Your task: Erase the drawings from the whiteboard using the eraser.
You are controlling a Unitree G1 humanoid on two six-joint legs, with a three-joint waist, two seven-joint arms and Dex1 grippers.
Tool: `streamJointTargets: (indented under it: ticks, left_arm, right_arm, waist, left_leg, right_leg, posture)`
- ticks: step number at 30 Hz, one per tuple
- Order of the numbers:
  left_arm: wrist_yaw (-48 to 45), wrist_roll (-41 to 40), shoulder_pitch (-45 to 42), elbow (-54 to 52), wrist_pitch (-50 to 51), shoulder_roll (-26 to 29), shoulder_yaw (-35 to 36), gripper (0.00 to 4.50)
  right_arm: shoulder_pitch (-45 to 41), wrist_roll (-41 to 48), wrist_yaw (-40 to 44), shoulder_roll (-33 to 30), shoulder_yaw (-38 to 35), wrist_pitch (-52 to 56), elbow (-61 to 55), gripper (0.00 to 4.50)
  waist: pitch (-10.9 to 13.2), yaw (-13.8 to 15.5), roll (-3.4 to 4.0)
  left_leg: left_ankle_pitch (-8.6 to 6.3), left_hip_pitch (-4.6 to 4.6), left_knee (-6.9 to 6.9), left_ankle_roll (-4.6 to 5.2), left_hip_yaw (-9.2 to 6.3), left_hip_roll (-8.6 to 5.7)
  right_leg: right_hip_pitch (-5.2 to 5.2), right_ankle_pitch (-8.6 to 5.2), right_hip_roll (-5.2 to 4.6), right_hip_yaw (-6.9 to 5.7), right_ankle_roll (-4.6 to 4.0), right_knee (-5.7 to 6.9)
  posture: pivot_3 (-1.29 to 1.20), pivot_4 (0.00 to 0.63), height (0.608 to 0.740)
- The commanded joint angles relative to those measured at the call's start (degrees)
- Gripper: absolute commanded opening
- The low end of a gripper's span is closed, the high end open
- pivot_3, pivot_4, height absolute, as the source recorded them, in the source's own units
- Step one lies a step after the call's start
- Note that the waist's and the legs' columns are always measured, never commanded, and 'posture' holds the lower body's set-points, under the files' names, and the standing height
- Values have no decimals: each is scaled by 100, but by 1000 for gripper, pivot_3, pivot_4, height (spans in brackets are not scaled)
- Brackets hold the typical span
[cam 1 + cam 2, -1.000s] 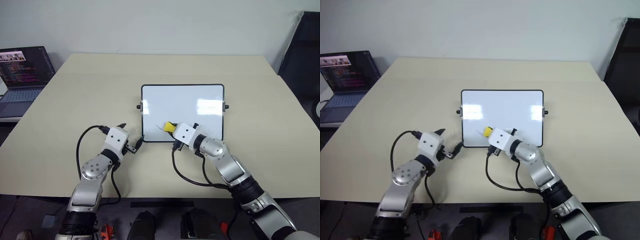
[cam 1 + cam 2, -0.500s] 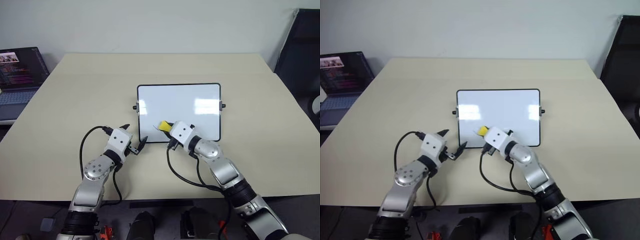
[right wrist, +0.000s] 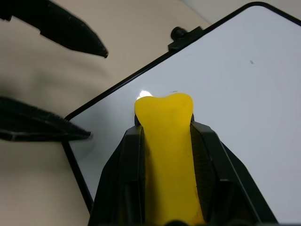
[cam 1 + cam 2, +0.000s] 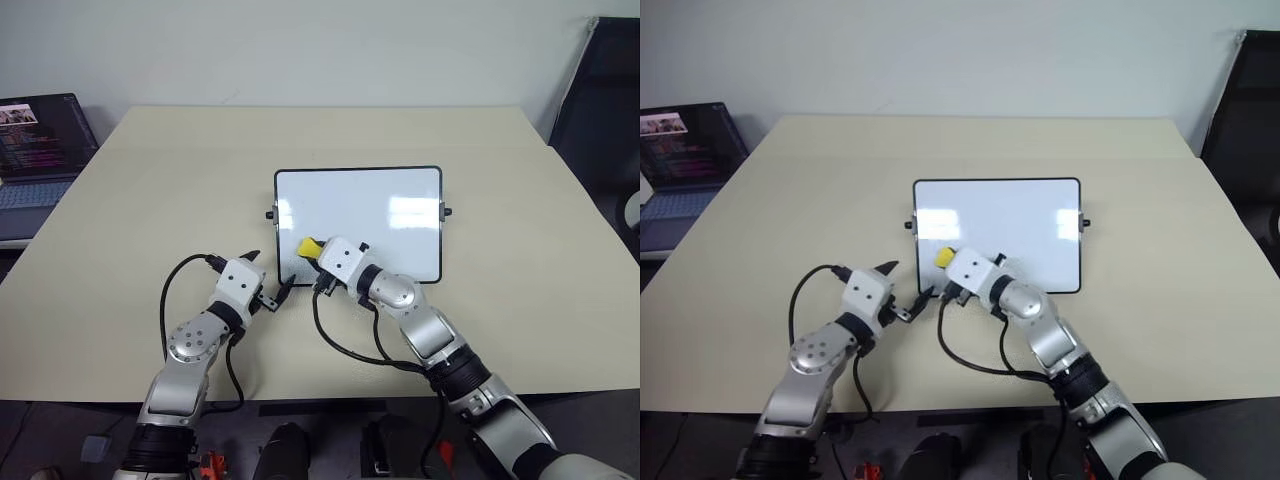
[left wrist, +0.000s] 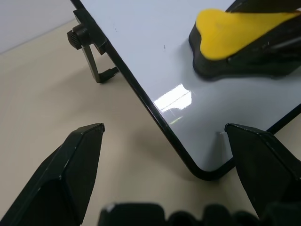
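The eraser [image 4: 309,247] sits pinched between the right gripper [image 4: 316,253]'s fingers, its base pressed on the lower left part of the whiteboard [image 4: 380,200], which lies at the centre of the frame on the beige table [image 4: 150,200]. Just left of the board's lower left corner, the left gripper [image 4: 268,280] holds its fingers spread, either side of that corner. A laptop [image 4: 40,150] stands at the upper left edge.

No readable text in what I see.
The laptop [image 4: 45,150] at my far left shows coloured lines on a dark screen, too small for me to read; the whiteboard [image 4: 380,195] carries no letters, numbers or brand mark I can make out.
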Motion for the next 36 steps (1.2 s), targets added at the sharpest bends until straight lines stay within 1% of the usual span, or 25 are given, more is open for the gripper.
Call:
streamJointTargets:
  ticks: [1,9,14,17,21,27,32,36]
  left_arm:
    - [8,-86,-59,-163,-84,119,190,4500]
    - [33,-66,-48,-222,-58,35,133,4500]
    - [-90,-71,-26,-236,-95,27,29,4500]
    - [-170,-86,-102,-115,-160,44,-14,4500]
    - [-197,-73,-277,36,-177,-18,-82,4500]
    - [-214,-88,-309,37,-179,-170,-222,4500]
    - [-189,-87,-313,-40,-133,-209,-232,4500]
    - [-259,-63,-267,-174,-127,-169,-283,4500]
  right_arm:
    - [-71,-203,111,-117,114,55,81,1018]
    - [7,-300,161,-362,-21,219,-44,1018]
    - [318,-293,193,-724,-162,365,-434,1018]
    - [557,-288,241,-1044,-313,490,-742,1018]
    - [681,-230,226,-1303,-512,584,-925,1018]
    - [765,-130,189,-1364,-652,744,-1166,1018]
    - [819,273,187,-1197,-919,807,-1592,1018]
    - [947,417,229,-1241,-1101,984,-2006,1018]
  waist:
    - [0,0,0]
    - [0,11,0]
    - [-1,39,-2]
    - [-1,60,-2]
    - [-2,87,-3]
    - [-2,107,-3]
    - [-1,132,-4]
    - [-1,131,-4]
  left_leg:
    - [0,0,0,0,1,0]
    - [0,8,5,0,0,-1]
    - [0,4,5,0,0,-6]
    - [0,4,7,0,0,-7]
    - [1,6,12,1,-1,-13]
    - [3,7,12,3,0,-10]
    - [3,4,12,2,1,-14]
    - [3,0,10,2,1,-12]
  right_leg:
    - [0,0,0,0,0,0]
    - [3,0,0,1,0,12]
    - [4,0,-4,1,0,9]
    - [7,0,-8,0,2,8]
    - [11,2,-8,-3,5,9]
    - [12,4,-7,-4,8,10]
    - [11,5,-7,-3,9,6]
    - [10,5,-7,-4,9,-2]
  posture:
    - [0,150,740]
    - [0,150,740]
    - [0,150,740]
    - [0,150,740]
    - [0,150,740]
    - [0,150,740]
    - [0,150,740]
    - [0,150,740]
